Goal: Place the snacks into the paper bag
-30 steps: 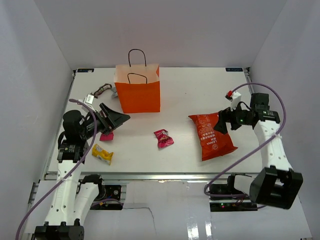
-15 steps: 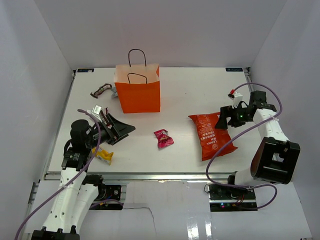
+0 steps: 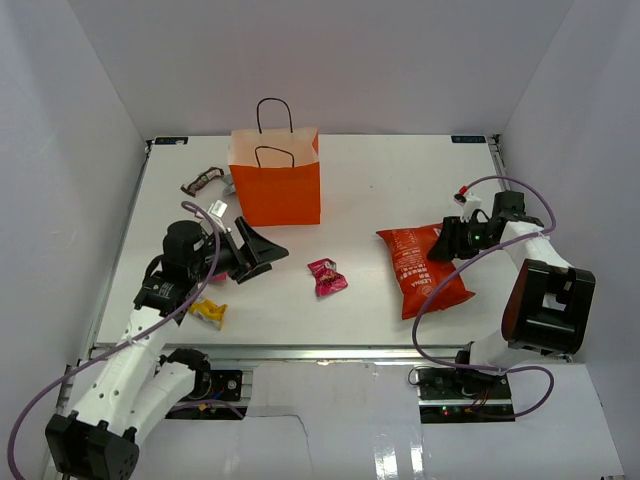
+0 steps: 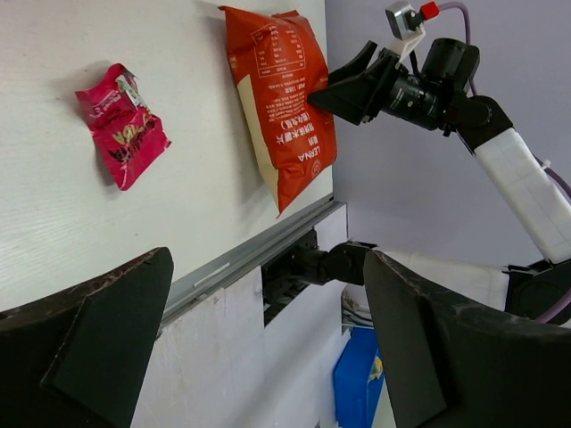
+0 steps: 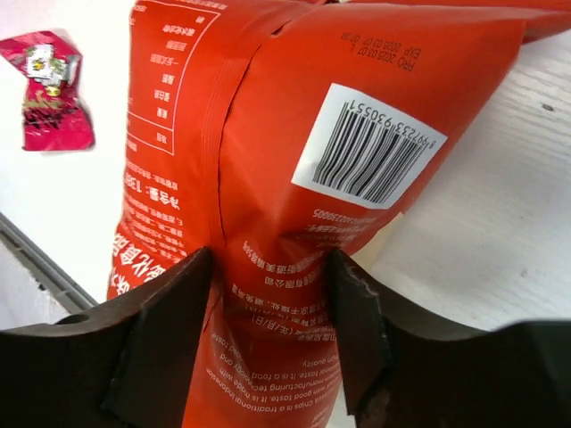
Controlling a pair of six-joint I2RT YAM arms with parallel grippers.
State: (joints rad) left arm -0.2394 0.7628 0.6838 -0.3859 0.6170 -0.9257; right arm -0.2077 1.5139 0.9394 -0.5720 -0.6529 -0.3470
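The orange paper bag [image 3: 276, 187] stands upright at the back centre. The large red chip bag [image 3: 424, 270] lies flat at the right. My right gripper [image 3: 441, 246] is closing on its upper right edge, and the foil bunches between the fingers in the right wrist view [image 5: 268, 303]. A magenta packet [image 3: 327, 276] lies mid-table. A yellow packet [image 3: 207, 312] lies by my left arm. A dark brown packet [image 3: 200, 181] lies left of the paper bag. My left gripper [image 3: 266, 248] is open and empty, above the table left of the magenta packet [image 4: 120, 125].
A small grey packet [image 3: 229, 183] sits against the paper bag's left side. White walls enclose the table on three sides. The metal rail [image 3: 300, 350] runs along the near edge. A blue bin [image 4: 357, 379] shows below the table edge.
My left arm has moved a little to the right and lower. My right arm has folded in, with its gripper staying at the chip bag's edge.
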